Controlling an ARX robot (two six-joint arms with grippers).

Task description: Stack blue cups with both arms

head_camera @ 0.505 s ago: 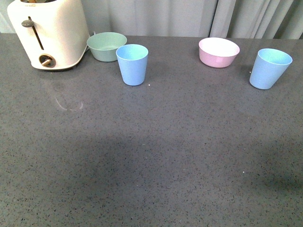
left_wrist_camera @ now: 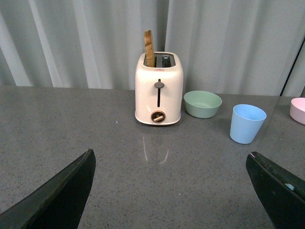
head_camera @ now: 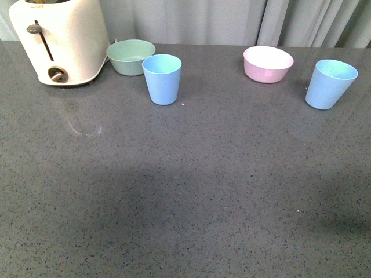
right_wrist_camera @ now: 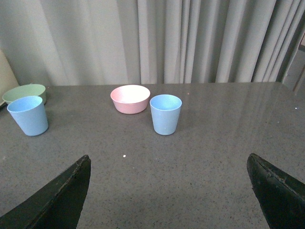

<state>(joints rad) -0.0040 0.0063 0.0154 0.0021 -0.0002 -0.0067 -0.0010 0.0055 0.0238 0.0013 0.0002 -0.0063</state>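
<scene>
Two light blue cups stand upright on the grey table. One cup point(head_camera: 162, 79) is at the back left, in front of the green bowl; it also shows in the left wrist view point(left_wrist_camera: 247, 123) and the right wrist view point(right_wrist_camera: 28, 115). The other cup point(head_camera: 330, 84) is at the back right; it also shows in the right wrist view point(right_wrist_camera: 165, 114). Neither arm shows in the front view. My left gripper point(left_wrist_camera: 174, 191) is open and empty, well short of the left cup. My right gripper point(right_wrist_camera: 170, 193) is open and empty, well short of the right cup.
A cream toaster point(head_camera: 58, 40) with a slice of toast point(left_wrist_camera: 149, 48) stands at the back left. A pale green bowl point(head_camera: 130, 57) sits beside it. A pink bowl point(head_camera: 268, 63) sits at the back between the cups. Grey curtains hang behind the table.
</scene>
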